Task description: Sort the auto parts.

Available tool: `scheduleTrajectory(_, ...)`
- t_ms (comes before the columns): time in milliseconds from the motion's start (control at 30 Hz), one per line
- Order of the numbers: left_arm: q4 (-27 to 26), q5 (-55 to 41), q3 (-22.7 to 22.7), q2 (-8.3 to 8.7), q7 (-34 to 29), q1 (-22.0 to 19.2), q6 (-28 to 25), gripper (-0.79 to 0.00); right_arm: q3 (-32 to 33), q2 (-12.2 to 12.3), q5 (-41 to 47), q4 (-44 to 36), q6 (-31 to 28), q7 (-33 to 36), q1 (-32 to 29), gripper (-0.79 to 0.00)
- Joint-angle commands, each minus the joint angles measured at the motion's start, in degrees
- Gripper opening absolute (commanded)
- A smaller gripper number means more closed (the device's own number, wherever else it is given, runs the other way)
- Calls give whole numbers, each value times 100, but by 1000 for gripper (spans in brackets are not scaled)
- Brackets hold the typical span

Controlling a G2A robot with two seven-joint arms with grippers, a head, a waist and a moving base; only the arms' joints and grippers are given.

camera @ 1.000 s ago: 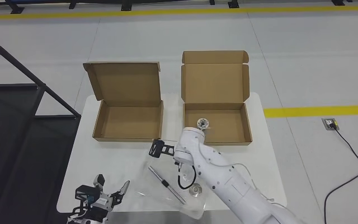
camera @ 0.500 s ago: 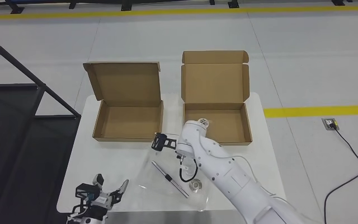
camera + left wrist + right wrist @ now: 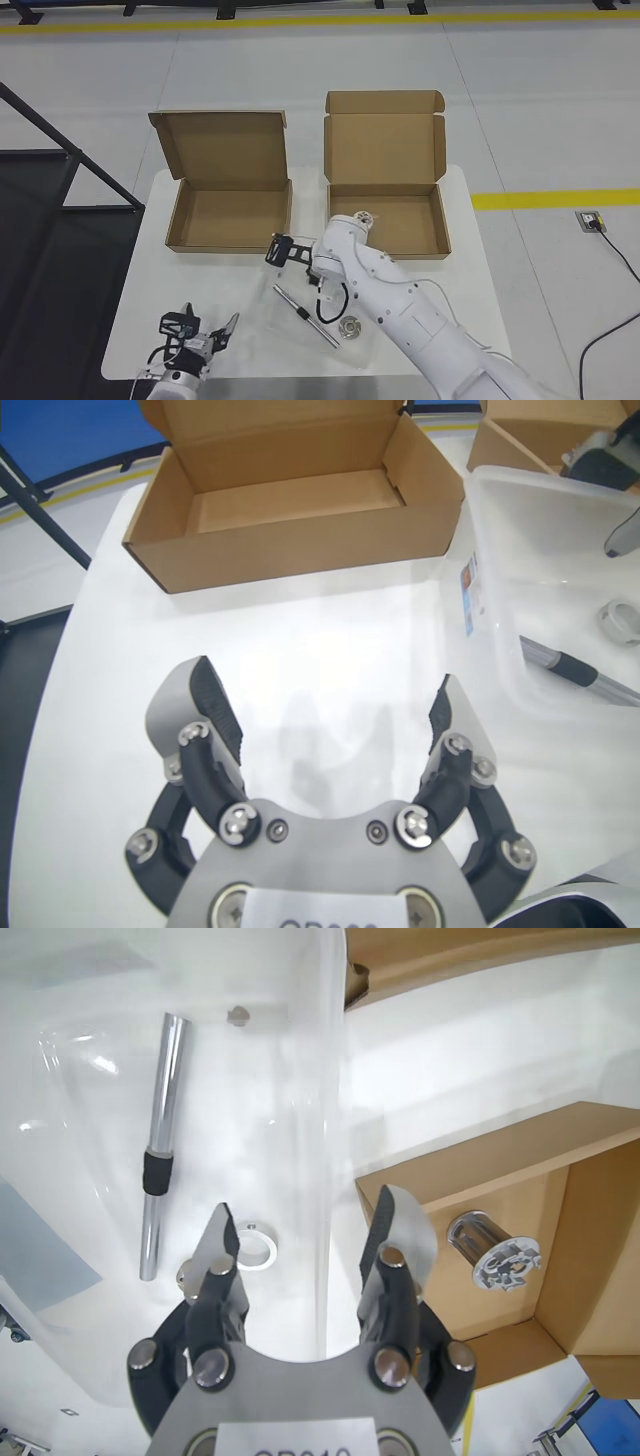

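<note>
A chrome rod [image 3: 305,315] with a black sleeve and a small metal ring [image 3: 349,327] lie in a clear plastic bin [image 3: 280,340] at the table's front. My right gripper [image 3: 279,248] hangs open over the bin's far rim. In its wrist view the right gripper [image 3: 305,1218] has nothing between its fingers, with the ring [image 3: 257,1248] and rod [image 3: 160,1143] just below. A silver hub [image 3: 495,1250] lies in the right cardboard box [image 3: 440,225]. My left gripper [image 3: 325,695] stands open and empty over bare table at the front left, left of the bin [image 3: 525,500].
The left cardboard box [image 3: 177,215] stands open with its floor bare, seen close in the left wrist view [image 3: 300,540]. Both lids stand up at the far side. A small dark piece [image 3: 237,1015] lies in the bin beyond the rod. Bare table [image 3: 200,280] lies between the left box and the front edge.
My left gripper has shifted right along the front edge. The right gripper has edged toward the far side, and opened. The rod and ring sit slightly farther from the front.
</note>
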Motion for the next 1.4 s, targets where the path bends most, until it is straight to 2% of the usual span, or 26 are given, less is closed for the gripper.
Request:
scheduleTrajectory(0, 25, 95, 62, -2, 17, -36, -38, 0, 129, 76, -51, -369, 45, -70, -201, 0)
scheduleTrajectory(133, 39, 211, 136, -6, 47, -54, -35, 0, 355, 235, -155, -1159, -84, 15, -662, 0)
scheduleTrajectory(333, -1, 343, 222, -10, 143, 3, -67, 0, 643, 431, -19, -2300, -394, 504, -1369, 0)
scheduleTrajectory(500, -21, 447, 275, -8, 216, 48, -127, 0, 657, 475, 193, -2643, -80, 818, -1597, 0)
scheduleTrajectory(700, -32, 687, 340, 7, 406, 129, -269, 0, 424, 361, 340, -2283, 693, 1031, -1411, 0)
scheduleTrajectory(867, -33, 910, 333, 26, 614, 227, -292, 0, 225, 220, 689, -1615, 995, 1116, -1084, 0)
scheduleTrajectory(1133, -54, 519, 160, 29, 648, 251, -309, 0, -13, 47, 1046, -911, 1388, 1131, -816, -126)
scheduleTrajectory(1200, -65, 463, 126, 32, 644, 251, -339, 0, -99, 11, 1017, -816, 1487, 1065, -804, -200)
scheduleTrajectory(1300, -93, 403, 74, 38, 654, 266, -374, 0, -250, -50, 800, -604, 1866, 1103, -750, -219)
scheduleTrajectory(1367, -110, 381, 45, 41, 655, 278, -390, 0, -316, -86, 789, -496, 1905, 1070, -734, -237)
